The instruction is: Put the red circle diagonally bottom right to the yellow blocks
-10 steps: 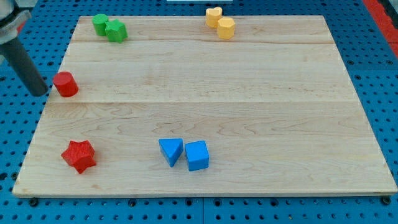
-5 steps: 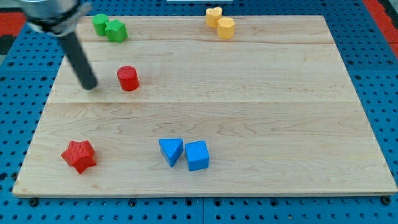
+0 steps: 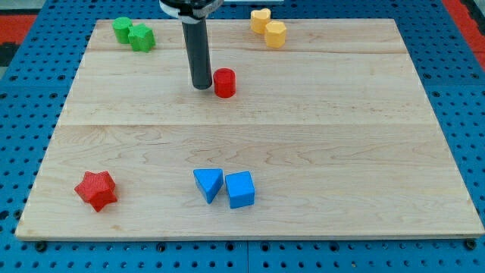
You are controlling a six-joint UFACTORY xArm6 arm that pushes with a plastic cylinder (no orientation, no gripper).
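The red circle (image 3: 224, 82) is a short red cylinder on the wooden board, above the middle. My tip (image 3: 201, 86) rests just to its left, touching or nearly touching it. The dark rod rises from there to the view's top. Two yellow blocks (image 3: 269, 28) sit close together at the board's top edge, up and to the right of the red circle.
Two green blocks (image 3: 134, 34) sit at the top left. A red star (image 3: 96, 189) lies at the bottom left. A blue triangle (image 3: 208, 184) and a blue cube (image 3: 240, 189) lie side by side at the bottom middle. The board (image 3: 341, 152) lies on a blue pegboard.
My tip has swept from the board's left edge to the right, pushing the red circle rightwards and slightly up. The other blocks have not moved.
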